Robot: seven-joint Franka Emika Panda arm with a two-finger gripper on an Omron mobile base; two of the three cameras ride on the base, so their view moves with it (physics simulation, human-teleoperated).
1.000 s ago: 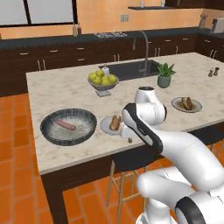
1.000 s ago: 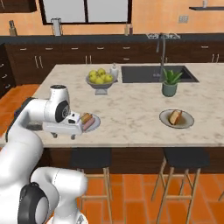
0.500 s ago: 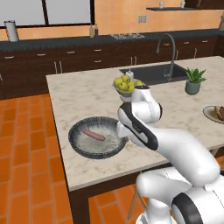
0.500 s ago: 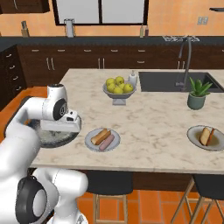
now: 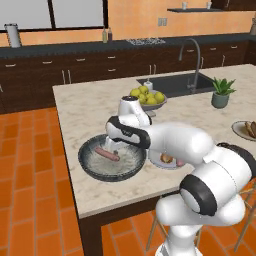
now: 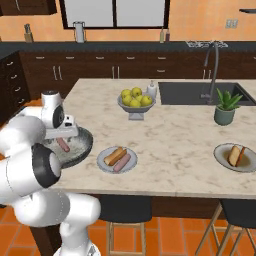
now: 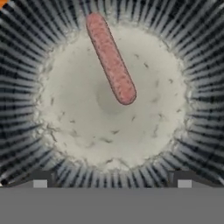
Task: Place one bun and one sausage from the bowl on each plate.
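Note:
The wide ribbed bowl holds one pink sausage on its pale floor. My gripper hangs open just above the bowl, with the sausage ahead of its fingertips and nothing between them. The near plate carries a bun and a sausage; my arm partly hides it in the left base view. The far plate at the right holds a bun.
A footed bowl of yellow-green apples stands behind the bowl, with a small bottle beside it. Further right are the sink and a potted plant. The bowl sits near the counter's front left edge.
Both base views have shifted as the base moved left. My arm has swung from the near plate to over the bowl, with the gripper still open.

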